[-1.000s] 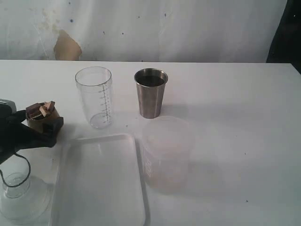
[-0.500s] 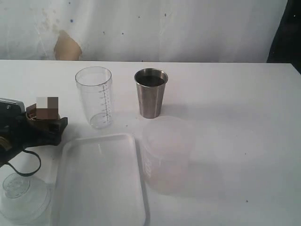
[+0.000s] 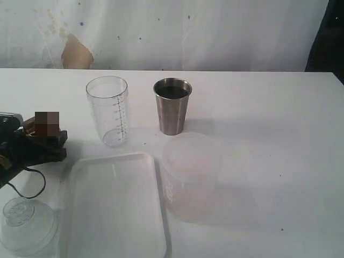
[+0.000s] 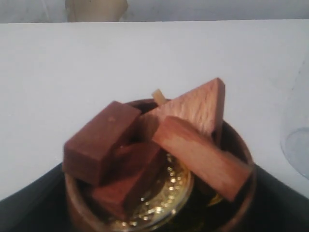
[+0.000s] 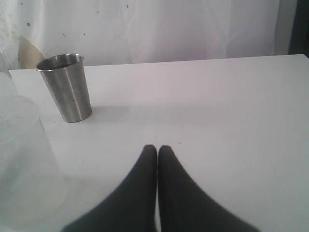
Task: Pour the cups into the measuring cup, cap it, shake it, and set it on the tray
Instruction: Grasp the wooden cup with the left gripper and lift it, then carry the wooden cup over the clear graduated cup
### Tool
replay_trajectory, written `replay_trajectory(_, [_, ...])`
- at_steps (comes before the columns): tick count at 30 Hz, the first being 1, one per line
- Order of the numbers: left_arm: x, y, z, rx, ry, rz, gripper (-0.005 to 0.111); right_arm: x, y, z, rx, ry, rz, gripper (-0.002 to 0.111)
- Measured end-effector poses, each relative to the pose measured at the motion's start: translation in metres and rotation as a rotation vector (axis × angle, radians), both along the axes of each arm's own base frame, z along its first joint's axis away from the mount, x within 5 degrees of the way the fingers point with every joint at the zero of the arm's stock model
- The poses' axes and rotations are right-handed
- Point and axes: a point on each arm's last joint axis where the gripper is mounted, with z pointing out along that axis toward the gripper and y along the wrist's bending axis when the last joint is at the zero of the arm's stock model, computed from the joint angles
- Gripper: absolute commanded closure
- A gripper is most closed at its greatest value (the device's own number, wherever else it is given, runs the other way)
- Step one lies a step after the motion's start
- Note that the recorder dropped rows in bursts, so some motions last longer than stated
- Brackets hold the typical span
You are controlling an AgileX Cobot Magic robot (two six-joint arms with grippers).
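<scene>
The brown wooden cup [image 4: 240, 147] is filled with wooden blocks [image 3: 47, 122] over something gold and glittery. It stands at the table's left, with my left gripper [image 3: 45, 141] shut on it, one black finger against each side. The clear measuring cup [image 3: 109, 110] stands upright and uncapped just to its right. Further right is the steel tumbler [image 3: 172, 107], also upright. The white tray [image 3: 115, 204] lies flat at the front. My right gripper [image 5: 157, 147] is shut on nothing and hovers well above bare table, with the steel tumbler [image 5: 66, 89] some way ahead of it.
A frosted translucent tub [image 3: 191, 177] stands right of the tray, in front of the tumbler. A clear domed lid [image 3: 24, 226] lies at the front left corner, under the left arm's cable. The right half of the white table [image 3: 279, 140] is bare.
My left gripper's jaws have narrowed onto the wooden cup and shifted slightly left. The domed lid has not moved. The right gripper has not moved.
</scene>
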Motion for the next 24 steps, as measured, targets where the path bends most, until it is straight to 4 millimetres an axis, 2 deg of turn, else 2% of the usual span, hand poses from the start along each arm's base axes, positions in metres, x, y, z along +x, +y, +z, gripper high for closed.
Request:
replay_trajectory(5, [-0.004,0.003,0.012,0.024,0.005,0.021,0.107,0.000,0.000,0.000,0.000,0.000,0.000,0.108])
replay_trajectory(15, [-0.017,0.008,0.088,0.027,-0.121,0.066,0.107,0.000,0.000,0.000,0.000,0.000,0.000,0.108])
replay_trajectory(20, [-0.018,0.009,0.123,0.059,-0.050,0.074,0.107,0.000,0.000,0.000,0.000,0.000,0.000,0.108])
replay_trajectory(24, [-0.010,0.000,0.150,0.096,0.032,0.046,0.107,0.000,0.000,0.000,0.000,0.000,0.000,0.108])
